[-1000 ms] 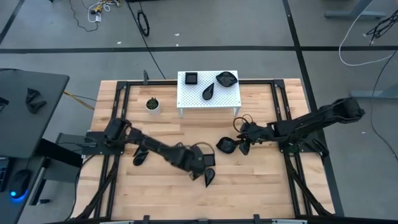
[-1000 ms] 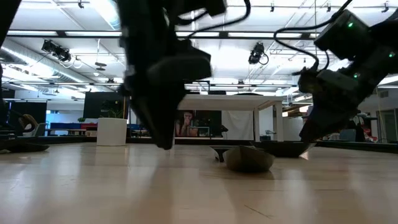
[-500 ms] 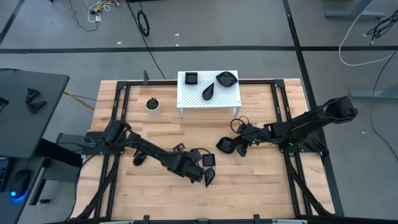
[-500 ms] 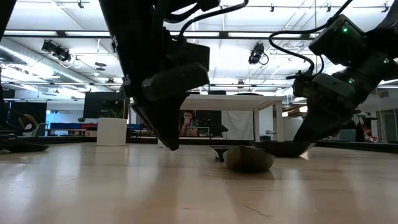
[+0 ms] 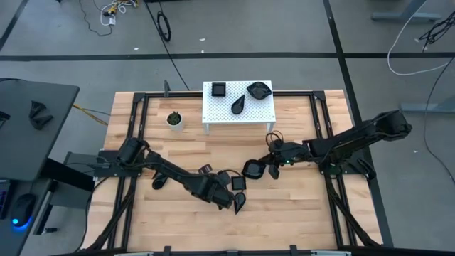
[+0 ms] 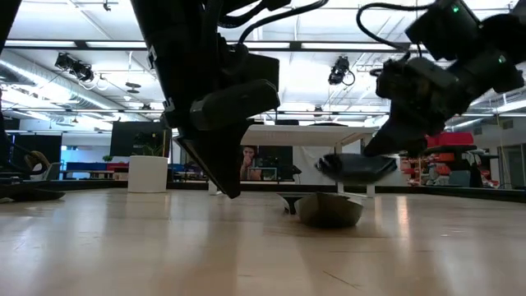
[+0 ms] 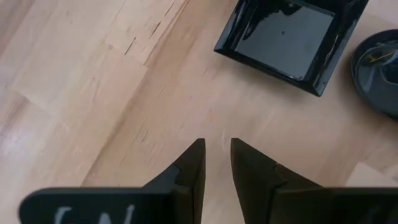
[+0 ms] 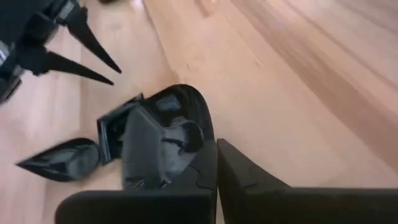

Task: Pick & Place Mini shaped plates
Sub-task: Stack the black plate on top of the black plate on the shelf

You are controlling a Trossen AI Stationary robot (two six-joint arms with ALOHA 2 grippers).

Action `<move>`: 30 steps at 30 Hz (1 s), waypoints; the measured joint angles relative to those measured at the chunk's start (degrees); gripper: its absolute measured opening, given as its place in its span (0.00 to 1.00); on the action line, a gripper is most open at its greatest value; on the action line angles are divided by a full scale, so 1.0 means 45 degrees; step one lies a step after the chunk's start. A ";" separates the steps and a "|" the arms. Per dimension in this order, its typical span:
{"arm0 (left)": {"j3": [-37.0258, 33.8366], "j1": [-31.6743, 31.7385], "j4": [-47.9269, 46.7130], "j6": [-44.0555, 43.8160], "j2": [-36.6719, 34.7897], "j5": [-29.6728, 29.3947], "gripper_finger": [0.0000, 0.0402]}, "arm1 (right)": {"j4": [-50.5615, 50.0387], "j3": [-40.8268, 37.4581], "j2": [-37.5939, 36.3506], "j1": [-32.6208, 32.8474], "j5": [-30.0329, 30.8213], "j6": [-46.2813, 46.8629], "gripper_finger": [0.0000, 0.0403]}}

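Bright even overhead light, backlit low view, blurred right wrist view

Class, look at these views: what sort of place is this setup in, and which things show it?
Probably a robotics lab or workshop in an open-plan office: cables trail over the taped floor, exposed ceiling lights show overhead, and two arms work at a framed wooden table.

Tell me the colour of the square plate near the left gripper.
Glossy black square plate, clearest in the left wrist view.
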 joint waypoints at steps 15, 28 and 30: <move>0.0000 0.0000 0.0045 0.0024 0.0000 -0.0072 0.20 | -0.1777 0.1056 -0.1943 -0.0027 0.0986 -0.0135 0.00; 0.0000 0.0000 0.0324 0.0139 0.0000 -0.0337 0.20 | -0.2033 0.1816 -0.6045 -0.4877 0.0787 -0.1867 0.00; 0.0000 0.0000 0.0333 0.0155 0.0000 -0.0339 0.20 | -0.2224 0.2390 -0.5863 -0.6123 0.0388 -0.2160 0.00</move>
